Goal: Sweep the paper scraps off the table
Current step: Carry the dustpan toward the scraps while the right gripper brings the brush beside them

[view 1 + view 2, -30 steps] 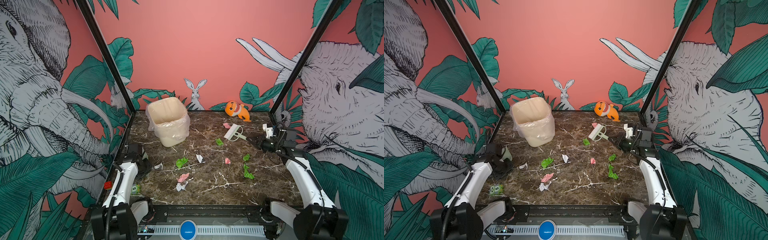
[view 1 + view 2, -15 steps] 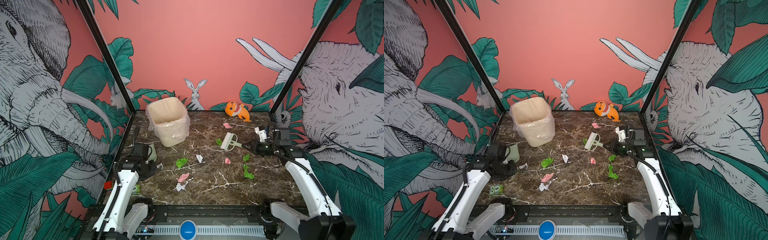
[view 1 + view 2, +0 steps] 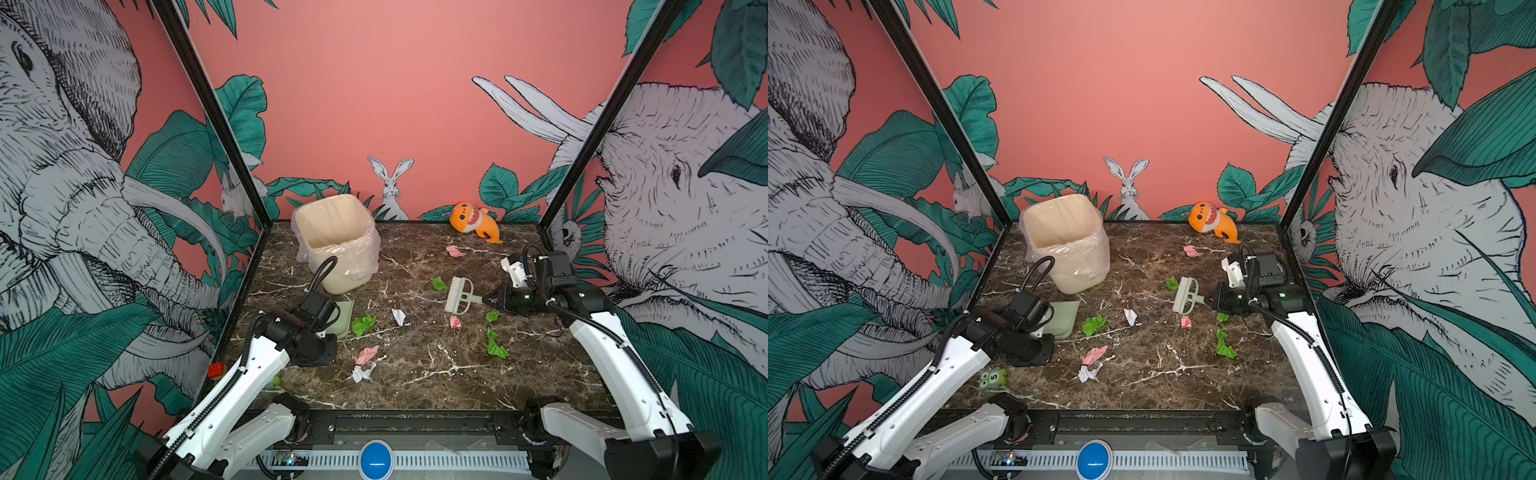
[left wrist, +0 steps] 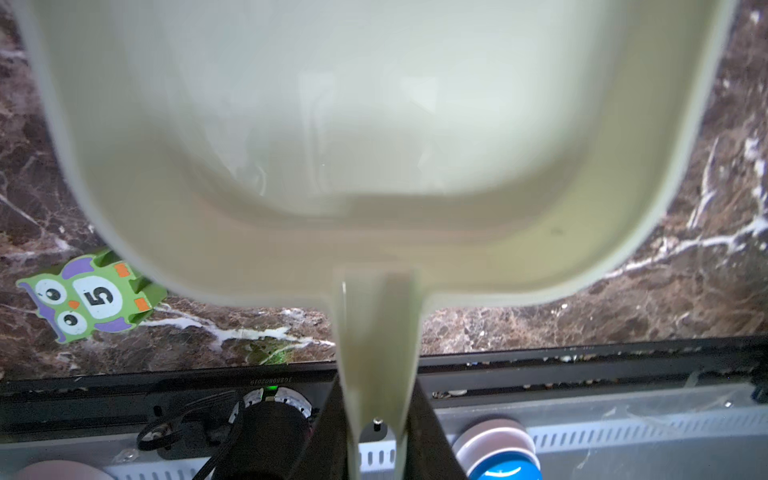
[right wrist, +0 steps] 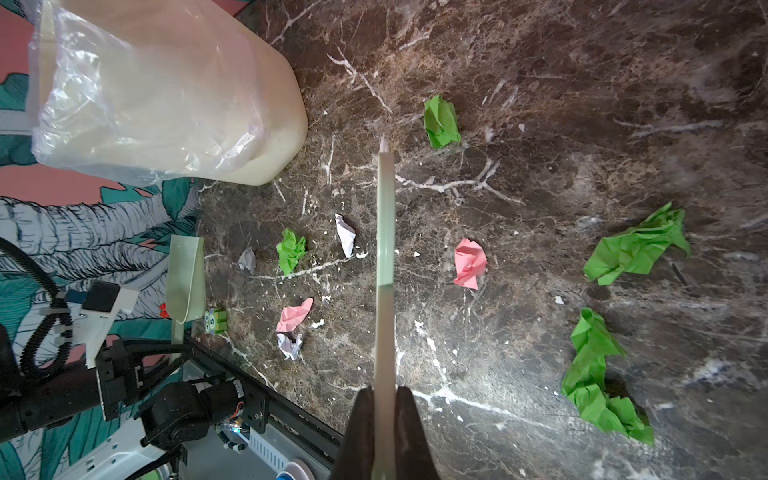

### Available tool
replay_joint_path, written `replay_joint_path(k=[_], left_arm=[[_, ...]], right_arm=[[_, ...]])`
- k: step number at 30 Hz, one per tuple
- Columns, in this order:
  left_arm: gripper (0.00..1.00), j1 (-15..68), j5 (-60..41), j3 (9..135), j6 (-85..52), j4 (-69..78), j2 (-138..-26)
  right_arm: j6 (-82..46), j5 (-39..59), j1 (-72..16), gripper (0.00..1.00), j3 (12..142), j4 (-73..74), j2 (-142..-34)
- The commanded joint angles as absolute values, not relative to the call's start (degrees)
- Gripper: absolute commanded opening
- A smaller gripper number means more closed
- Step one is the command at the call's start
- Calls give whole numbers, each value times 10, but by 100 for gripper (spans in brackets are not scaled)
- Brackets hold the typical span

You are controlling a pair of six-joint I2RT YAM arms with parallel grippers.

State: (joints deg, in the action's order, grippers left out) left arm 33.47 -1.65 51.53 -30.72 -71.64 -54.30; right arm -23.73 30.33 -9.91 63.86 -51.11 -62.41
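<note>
Flanking paper scraps [image 3: 363, 324]: bin [image 3: 349, 274], shark toy [image 3: 473, 220]

A staged robot-lab booth: salmon-pink jungle-print wall panels [image 3: 374, 104] enclose a dark brown marble-patterned table [image 3: 540, 374], with white robot arms [image 3: 615, 357] mounted on a black front rail [image 3: 415, 426].

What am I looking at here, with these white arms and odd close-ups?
Two white robot arms stand at the near edge of a dark marble table. Two pictures look down from overhead; the two close-ups come from cameras on the arms' wrists. The left hand holds a pale green dustpan by its handle; the right hand grips a matching brush. Green, pink and white paper scraps lie scattered on the table, along with a lined bin, an orange toy shark and a small owl block.
</note>
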Motion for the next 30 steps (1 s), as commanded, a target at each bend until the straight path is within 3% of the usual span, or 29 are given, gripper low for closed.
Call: replay_joint_path(k=[1,5,13,22,30], left_arm=[[19,406,2,530,-333,-746,-554],[19,496,16,547,-326,-721,-592],[19,608,8,613,-246,-654,-726],[20,633,-1,677,-162,-627,-824],[18,643,-17,684,-132,-616,-845]], right_arm=[[-210,253,-118,0,661,-561,-633],[-196,199,-146,0,682,-600,-651],[-194,-3,-217,0,748,-720,-685],[-265,-169,-317,0,805,-818,-717],[-307,-230,-331,0,787,-857,-698]])
